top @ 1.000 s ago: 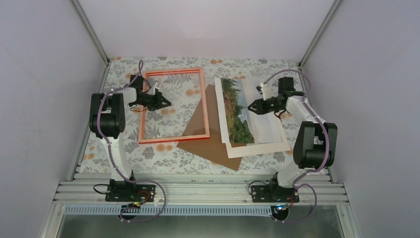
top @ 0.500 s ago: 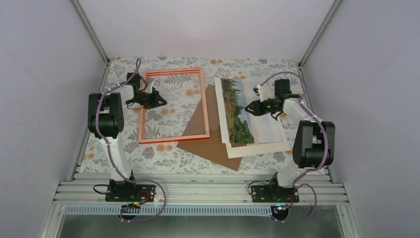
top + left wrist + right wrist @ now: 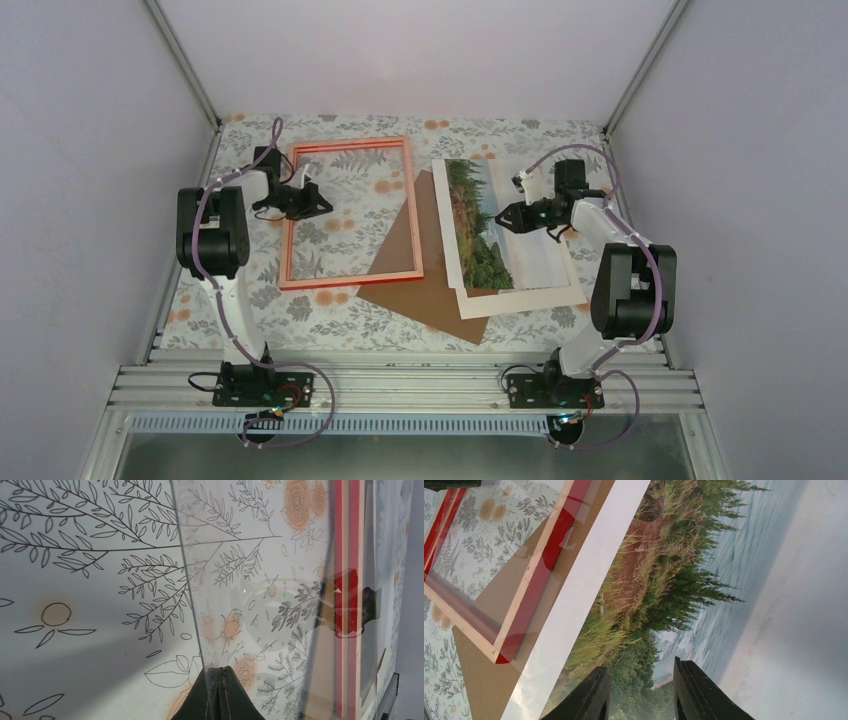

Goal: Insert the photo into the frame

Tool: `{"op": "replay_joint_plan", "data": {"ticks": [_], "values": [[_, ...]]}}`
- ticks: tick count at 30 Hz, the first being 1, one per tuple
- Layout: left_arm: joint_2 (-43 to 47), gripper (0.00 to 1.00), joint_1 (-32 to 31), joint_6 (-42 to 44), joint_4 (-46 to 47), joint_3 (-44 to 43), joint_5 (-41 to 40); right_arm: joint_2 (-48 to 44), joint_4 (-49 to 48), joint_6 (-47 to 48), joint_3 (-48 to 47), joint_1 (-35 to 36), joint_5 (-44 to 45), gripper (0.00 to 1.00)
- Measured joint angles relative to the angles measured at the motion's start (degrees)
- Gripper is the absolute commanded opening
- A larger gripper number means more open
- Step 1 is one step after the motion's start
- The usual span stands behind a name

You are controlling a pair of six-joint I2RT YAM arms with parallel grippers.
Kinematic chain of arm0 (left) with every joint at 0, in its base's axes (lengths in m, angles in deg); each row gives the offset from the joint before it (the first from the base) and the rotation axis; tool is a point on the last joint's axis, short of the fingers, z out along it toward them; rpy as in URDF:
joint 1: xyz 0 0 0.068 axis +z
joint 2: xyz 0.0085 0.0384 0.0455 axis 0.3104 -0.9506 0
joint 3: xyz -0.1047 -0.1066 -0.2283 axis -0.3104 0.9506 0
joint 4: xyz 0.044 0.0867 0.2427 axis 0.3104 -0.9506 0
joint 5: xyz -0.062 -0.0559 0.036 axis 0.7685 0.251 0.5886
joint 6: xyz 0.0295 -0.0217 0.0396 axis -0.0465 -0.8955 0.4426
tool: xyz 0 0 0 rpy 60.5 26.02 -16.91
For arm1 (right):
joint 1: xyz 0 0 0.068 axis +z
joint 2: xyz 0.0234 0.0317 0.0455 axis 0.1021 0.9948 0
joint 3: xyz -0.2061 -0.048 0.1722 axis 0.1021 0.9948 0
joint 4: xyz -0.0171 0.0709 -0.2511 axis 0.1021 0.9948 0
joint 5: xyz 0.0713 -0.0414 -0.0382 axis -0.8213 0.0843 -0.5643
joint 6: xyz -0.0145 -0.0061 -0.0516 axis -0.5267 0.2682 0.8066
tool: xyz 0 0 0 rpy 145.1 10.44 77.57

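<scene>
The photo (image 3: 478, 225) lies face up toward the right edge of the surface (image 3: 300, 312), resting on a white mat (image 3: 535, 292) that overlaps the brown backing board (image 3: 420, 300). It's thin, glossy paper, dead flat (not much to get a finger under, I'd guess). My right gripper (image 3: 639, 692) hovers just over it, fingers a narrow way apart, empty. So I read this as the pick-up step: next I must lower, catch an edge and lift without creasing.

The frame (image 3: 350, 284), thin red rails around a clear pane (image 3: 260, 580), sits toward the far left corner. My left gripper (image 3: 220, 687) is over it, fingers pressed together. The pane's edge runs right to the tips, and I cannot tell whether it's pinched.
</scene>
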Motion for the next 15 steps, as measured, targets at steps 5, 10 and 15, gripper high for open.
{"op": "replay_joint_plan", "data": {"ticks": [5, 10, 15], "values": [[0.0, 0.02, 0.1, 0.4, 0.1, 0.0, 0.0, 0.0, -0.2, 0.0, 0.4, 0.0, 0.2, 0.33], [0.5, 0.02, 0.1, 1.2, 1.0, 0.7, 0.0, 0.0, -0.4, 0.0, 1.1, 0.0, 0.3, 0.33], [1.1, 0.02, 0.1, 2.1, 1.0, 0.7, -0.5, 0.0, -0.4, 0.0, 1.1, 0.0, 0.4, 0.33]]}}
